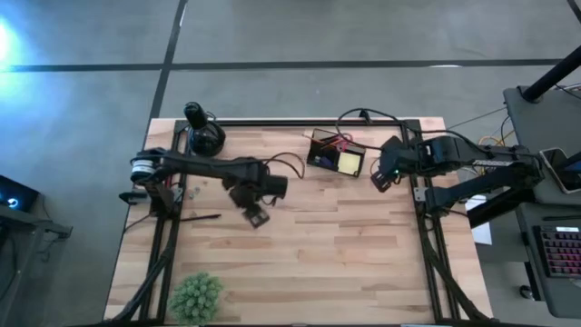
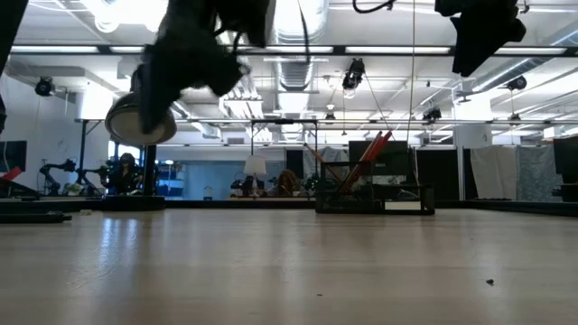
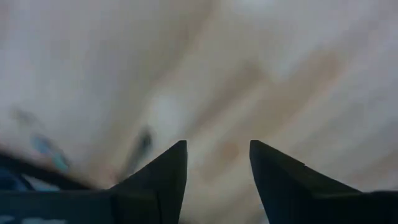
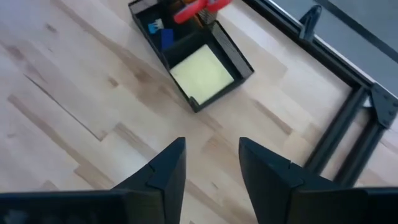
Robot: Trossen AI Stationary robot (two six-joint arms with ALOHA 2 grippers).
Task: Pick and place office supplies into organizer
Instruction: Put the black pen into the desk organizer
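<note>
The left gripper (image 1: 257,216) hangs over bare wood left of the table's middle, its fingers (image 3: 166,177) parted with nothing between them. The right gripper (image 1: 380,179) hovers just right of the organizer (image 1: 336,156), released as well, a clear gap between its fingers (image 4: 163,171).

The organizer sits near the table's far edge, a little right of centre. The right wrist view looks down into it: the yellow sticky-note pad (image 4: 202,74) lies flat in the larger compartment, a small blue item (image 4: 163,38) sits in another, and the red-handled scissors (image 4: 198,9) stick out at the far end. The low view shows what the others do not: the scissors and thin orange pencils (image 2: 318,162) lean upright above the organizer's rim.

A green plant (image 1: 196,296) stands at the table's near left edge, and a round black object with a knob (image 1: 204,133) at the far left.
</note>
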